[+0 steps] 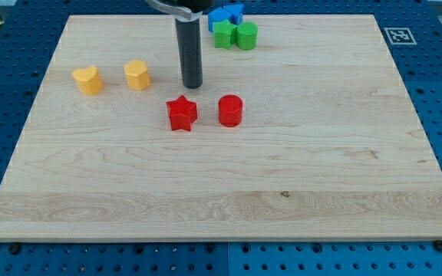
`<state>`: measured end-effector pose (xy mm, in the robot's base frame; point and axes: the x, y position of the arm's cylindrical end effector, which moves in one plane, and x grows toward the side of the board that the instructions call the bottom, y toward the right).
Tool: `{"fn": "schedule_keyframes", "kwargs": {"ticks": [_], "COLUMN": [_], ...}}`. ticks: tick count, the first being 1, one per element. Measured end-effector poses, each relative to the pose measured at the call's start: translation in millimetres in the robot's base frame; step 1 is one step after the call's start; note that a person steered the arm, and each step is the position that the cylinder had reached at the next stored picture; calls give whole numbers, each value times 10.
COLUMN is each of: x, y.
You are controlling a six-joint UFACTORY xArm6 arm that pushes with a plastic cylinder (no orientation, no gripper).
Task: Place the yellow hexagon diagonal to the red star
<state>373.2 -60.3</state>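
The yellow hexagon (137, 75) sits on the wooden board (221, 184) at the view's upper left. The red star (181, 113) lies below and to the right of it, near the middle. My tip (192, 84) rests on the board just above the red star and to the right of the yellow hexagon, touching neither. The rod rises straight to the view's top edge.
A yellow heart (88, 80) lies left of the hexagon. A red cylinder (230, 110) stands right of the star. A green star (223, 34), a green cylinder (246, 35) and blue blocks (227, 14) cluster at the top edge.
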Motion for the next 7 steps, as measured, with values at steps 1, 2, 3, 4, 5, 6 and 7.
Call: {"fn": "schedule_keyframes", "kwargs": {"ticks": [1, 2, 3, 4, 5, 6, 7], "x": [49, 152, 258, 157, -246, -426, -265], "y": [-238, -534, -775, -1084, -1118, -1099, -1108]}}
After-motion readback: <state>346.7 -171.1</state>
